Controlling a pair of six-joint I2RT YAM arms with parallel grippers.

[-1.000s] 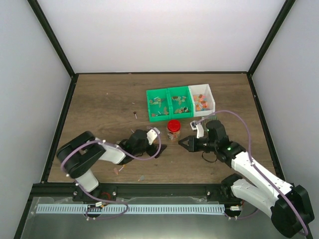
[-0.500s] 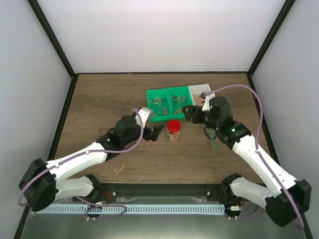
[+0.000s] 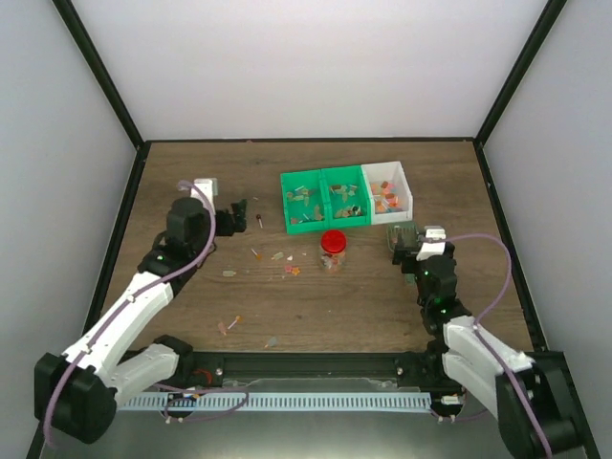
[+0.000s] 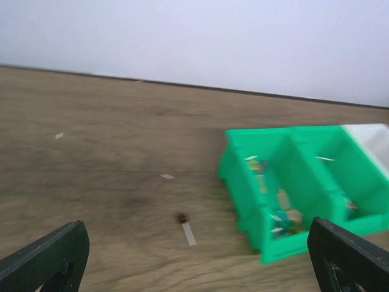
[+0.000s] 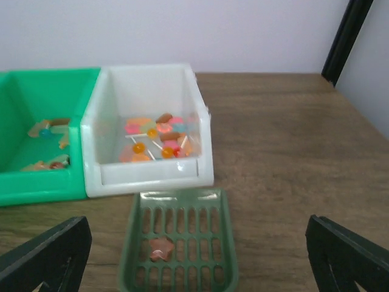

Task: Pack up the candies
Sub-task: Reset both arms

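**Both arms drawn off the jar; jaws apart on both sides**

Since half a second ago, the left arm has swung from beside the jar (image 3: 332,256) out toward the table's (image 3: 191,182) 9 o'clock side. The right arm has pulled back from the bins toward its base.

Left gripper (image 3: 236,217): at 10 o'clock of the jar, well apart from it, fingers spread wide, nothing between them.

Right gripper (image 3: 400,237): at 3 o'clock of the jar, fingers spread wide. The green slotted scoop (image 5: 178,243) lies on the table between them, touching neither finger, just at 6 o'clock of the white bin (image 5: 149,176).

Candies (image 3: 279,256):
- Several lie loose on the table, from 9 to 7 o'clock of the jar.
- More sit in the green bin (image 3: 323,198) at 12 o'clock of the jar.
- More sit in the white bin at 1 o'clock.
- One pinkish piece rests in the scoop.

Jar upright, red lid (image 3: 333,240) on.
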